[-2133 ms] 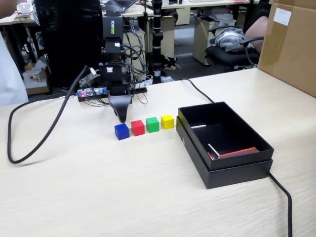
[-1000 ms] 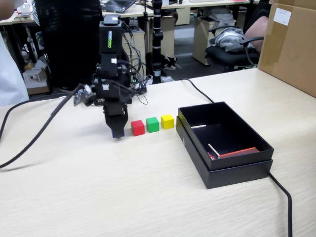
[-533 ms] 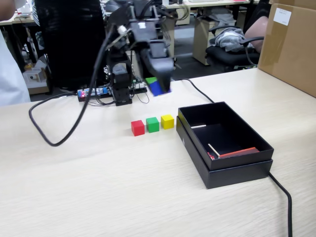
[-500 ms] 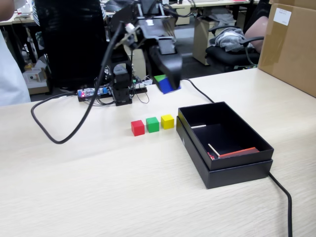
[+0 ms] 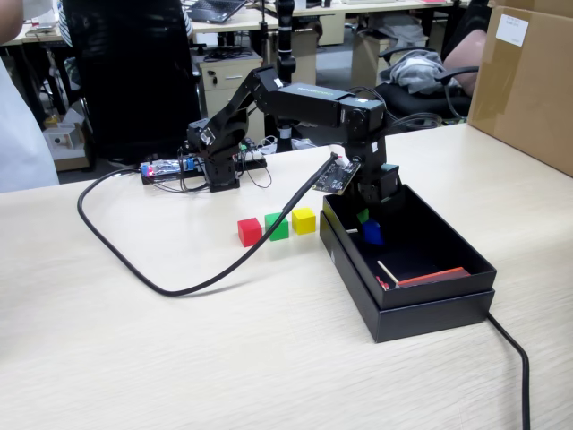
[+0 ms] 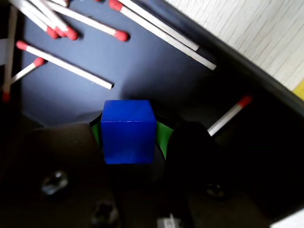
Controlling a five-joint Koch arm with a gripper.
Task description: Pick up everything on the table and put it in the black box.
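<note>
My gripper (image 5: 366, 224) reaches down into the black box (image 5: 421, 309) at its far end. It is shut on a blue cube (image 6: 128, 130), with a green pad (image 6: 161, 137) against each side; the cube also shows in the fixed view (image 5: 372, 234). Several red-tipped matches (image 6: 66, 66) lie on the box floor (image 6: 142, 61) ahead of the cube. A red cube (image 5: 249, 231), a green cube (image 5: 277, 226) and a yellow cube (image 5: 304, 220) stand in a row on the table left of the box.
A thick black cable (image 5: 179, 287) loops across the table from the arm's base to the wrist, passing by the cubes. A second cable (image 5: 515, 358) runs off the box's near right. A cardboard box (image 5: 524, 81) stands far right. A red strip (image 5: 434, 276) lies in the box's near end.
</note>
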